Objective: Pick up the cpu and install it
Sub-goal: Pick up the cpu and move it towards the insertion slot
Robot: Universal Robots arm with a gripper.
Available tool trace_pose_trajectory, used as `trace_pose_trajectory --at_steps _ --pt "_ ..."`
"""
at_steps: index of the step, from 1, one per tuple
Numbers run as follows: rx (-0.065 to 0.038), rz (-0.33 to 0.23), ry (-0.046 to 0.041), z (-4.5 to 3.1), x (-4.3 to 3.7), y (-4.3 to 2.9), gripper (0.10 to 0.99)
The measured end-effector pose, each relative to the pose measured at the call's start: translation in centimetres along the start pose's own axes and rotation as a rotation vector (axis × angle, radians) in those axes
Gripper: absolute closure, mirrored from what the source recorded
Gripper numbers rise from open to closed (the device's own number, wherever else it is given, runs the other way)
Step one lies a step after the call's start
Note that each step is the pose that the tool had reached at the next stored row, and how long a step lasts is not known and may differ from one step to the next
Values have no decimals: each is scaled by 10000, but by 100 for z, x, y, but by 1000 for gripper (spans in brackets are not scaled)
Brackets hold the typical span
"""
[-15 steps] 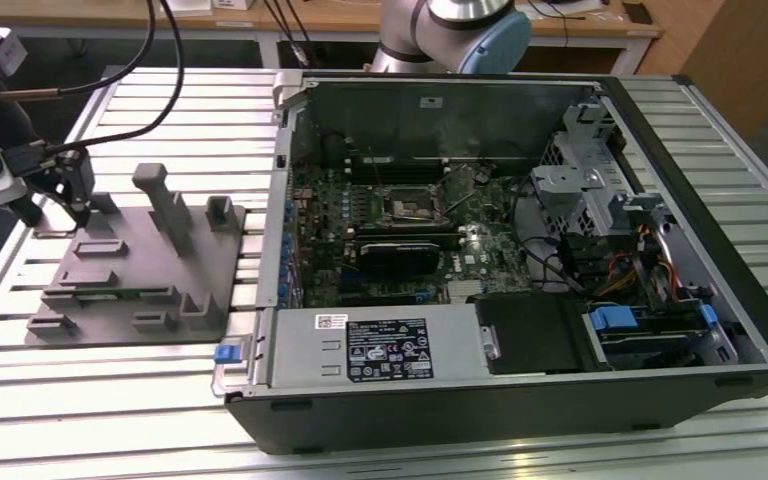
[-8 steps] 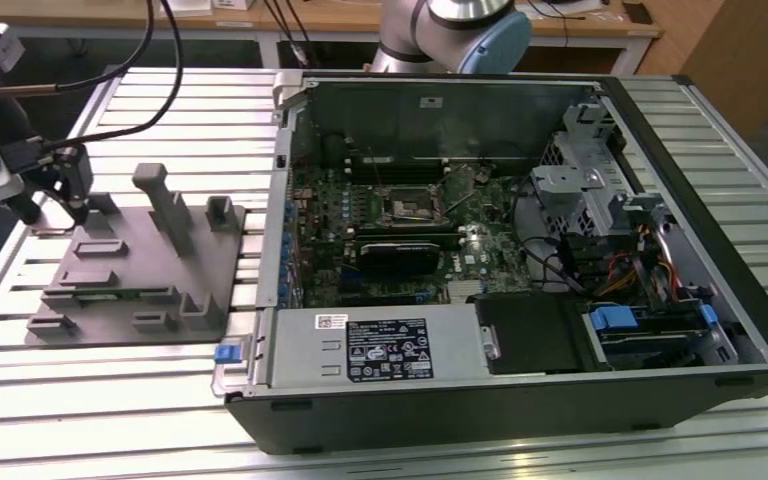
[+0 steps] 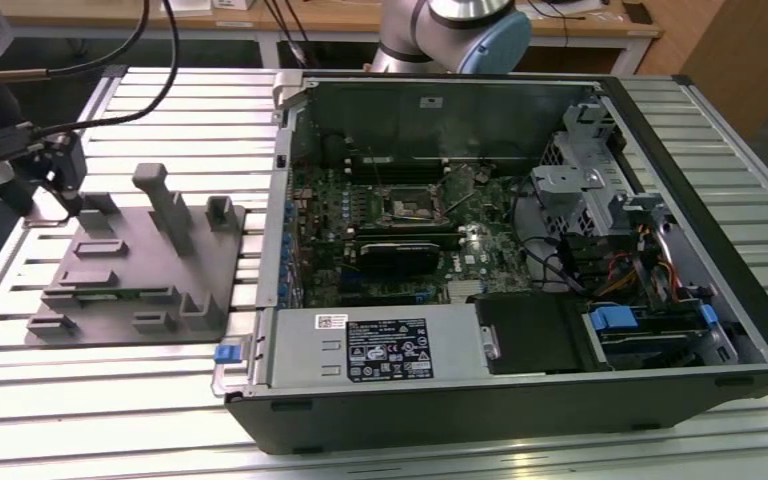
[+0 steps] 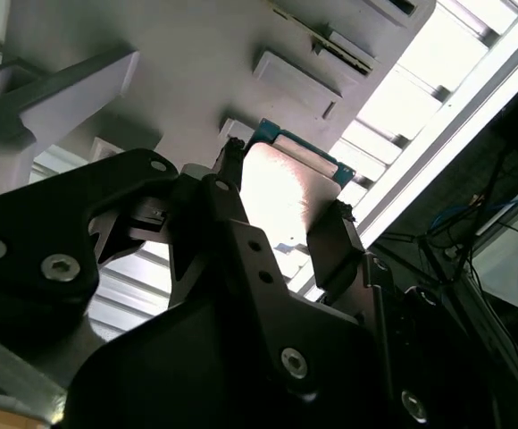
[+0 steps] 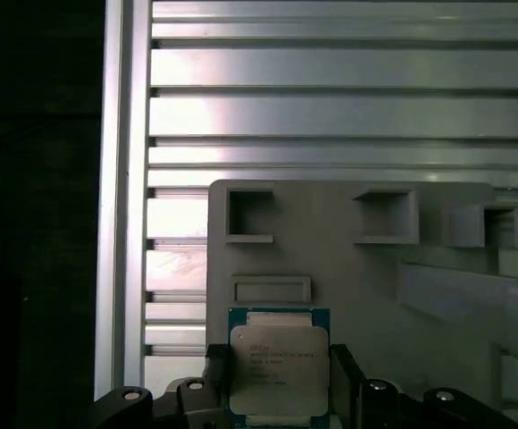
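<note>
The cpu is a small square chip with a silvery metal top and a blue-green rim. It is held in the air over the end of the grey fixture plate, between my two black fingers. My gripper is shut on it, one finger against each side edge. In the second wrist view the cpu shows bright between the fingers. In the exterior view my gripper hangs at the far corner of the fixture plate, on the exterior view's left. The black motherboard socket sits inside the open computer case.
Upright grey posts and blocks stand on the fixture plate beside my gripper. The slatted aluminium table carries both plate and case. The case's walls, drive cage and cables crowd around the motherboard. The table edge runs close by the fixture.
</note>
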State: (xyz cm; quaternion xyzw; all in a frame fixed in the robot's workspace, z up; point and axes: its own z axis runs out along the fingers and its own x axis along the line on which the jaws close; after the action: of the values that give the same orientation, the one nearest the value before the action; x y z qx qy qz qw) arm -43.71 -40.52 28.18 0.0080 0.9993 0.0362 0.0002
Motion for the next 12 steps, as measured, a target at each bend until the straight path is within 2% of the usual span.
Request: trace_pose_trajectory --at_steps 6,12 --pt "0 0 -1 -200 0 16 549" --pt "0 1 0 -472 0 41 549"
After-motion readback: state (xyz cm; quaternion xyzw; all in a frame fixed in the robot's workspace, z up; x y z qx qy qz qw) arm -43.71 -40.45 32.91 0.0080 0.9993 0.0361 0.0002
